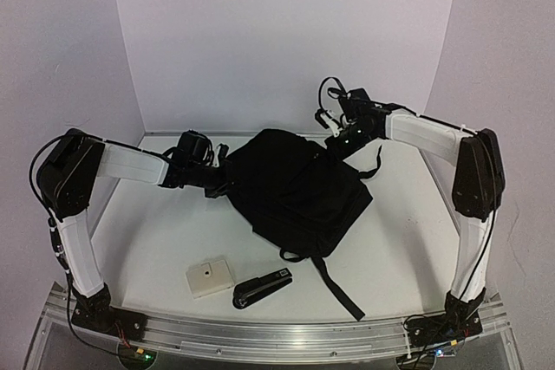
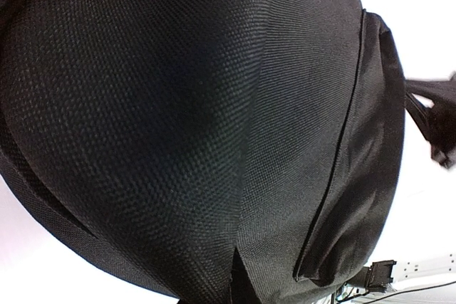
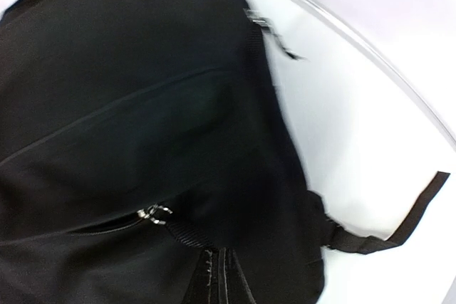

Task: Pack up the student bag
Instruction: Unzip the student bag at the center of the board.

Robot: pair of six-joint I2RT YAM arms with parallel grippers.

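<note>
The student bag [image 1: 295, 190] is a large black fabric backpack lying in the middle of the white table, one long strap trailing toward the near edge. My left gripper [image 1: 218, 181] is shut on the bag's left edge. In the left wrist view the woven cloth [image 2: 178, 105] fills the frame and creases into a fold at the jaws [image 2: 239, 282]; the fingers themselves are hidden. My right gripper [image 1: 338, 146] is shut on the bag's far right corner. The right wrist view shows a silver zipper pull [image 3: 154, 213] with a ribbed tab running into the jaws [image 3: 224, 272].
A black stapler [image 1: 262, 288] and a small cream box [image 1: 210, 277] lie near the front edge, left of the bag's trailing strap [image 1: 338, 288]. White walls close in the back and both sides of the table [image 1: 408, 240].
</note>
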